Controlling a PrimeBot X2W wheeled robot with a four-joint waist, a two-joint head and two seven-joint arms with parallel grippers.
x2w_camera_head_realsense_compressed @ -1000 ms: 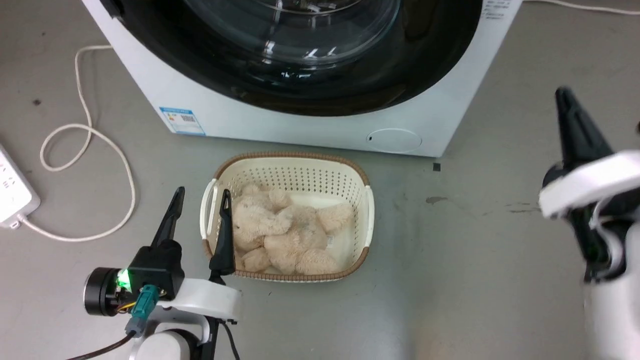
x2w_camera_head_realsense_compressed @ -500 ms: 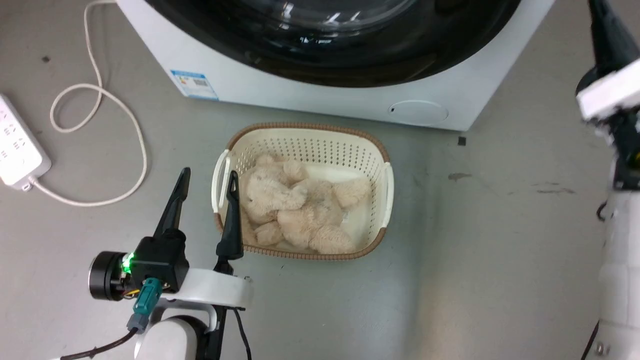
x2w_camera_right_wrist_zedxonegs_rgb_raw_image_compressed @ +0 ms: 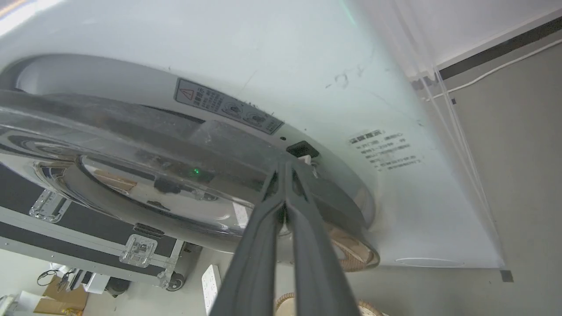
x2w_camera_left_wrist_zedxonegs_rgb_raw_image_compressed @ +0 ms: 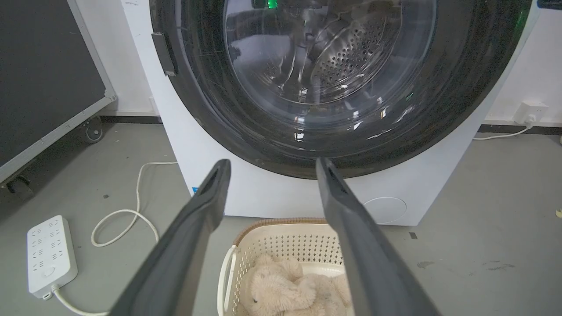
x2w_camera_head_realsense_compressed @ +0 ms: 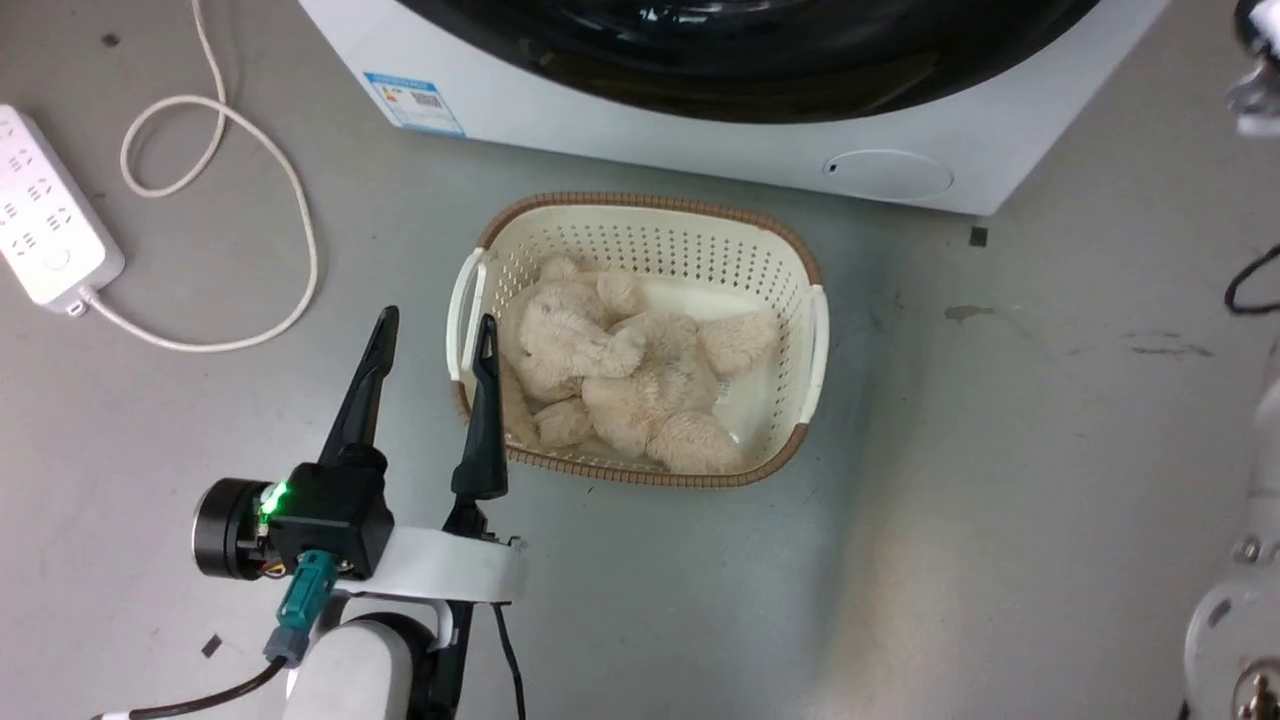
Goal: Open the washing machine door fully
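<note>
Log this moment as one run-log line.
left gripper: open, near basket | right gripper: shut, tips at washing machine door rim | door: not fully open

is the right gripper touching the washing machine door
Cannot tell. In the right wrist view the shut right gripper ends at the rim of the washing machine door, but looking along the fingers hides any gap.

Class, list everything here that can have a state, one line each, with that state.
Washing machine door, slightly ajar at latch side, not fully open.
Left pincer, open, empty.
Right pincer, shut, tips at the door's edge.
Basket, upright, holding a plush toy.
Round flap, shut.
Power strip, sockets empty.
</note>
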